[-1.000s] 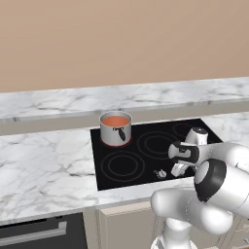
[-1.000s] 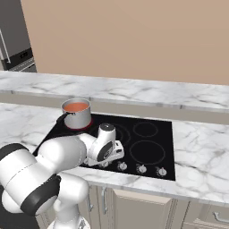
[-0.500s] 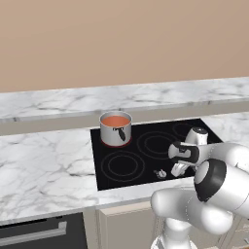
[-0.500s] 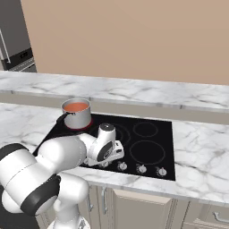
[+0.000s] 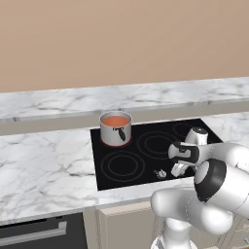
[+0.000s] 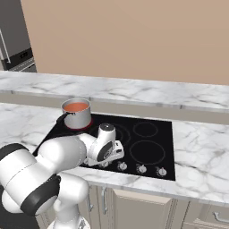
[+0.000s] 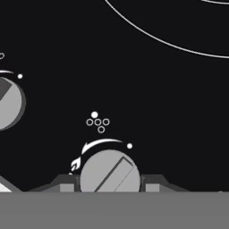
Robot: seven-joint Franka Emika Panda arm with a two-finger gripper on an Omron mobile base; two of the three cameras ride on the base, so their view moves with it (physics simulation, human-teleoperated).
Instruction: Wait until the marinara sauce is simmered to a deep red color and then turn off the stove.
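The marinara sauce (image 5: pixel 115 120) (image 6: pixel 76 107) is an orange-red disc in a small steel saucepan (image 5: pixel 115 132) on the back left burner of the black glass stove (image 5: pixel 146 163) (image 6: pixel 150 150). My gripper (image 7: pixel 109 182) (image 5: pixel 176 170) (image 6: pixel 103 162) is down at the front knob row. Its dark fingertips (image 7: pixel 66 182) sit tight on either side of a round silver knob (image 7: pixel 108 172), so it is shut on that knob. The knob's slot runs diagonally.
Another silver knob (image 7: pixel 9 102) sits to the left in the hand view, and more knobs (image 6: pixel 141 169) (image 5: pixel 159 173) line the stove's front edge. White marble counter (image 5: pixel 44 165) surrounds the cooktop, with a raised ledge (image 5: pixel 146 97) behind. A dark oven front (image 5: pixel 39 233) is below left.
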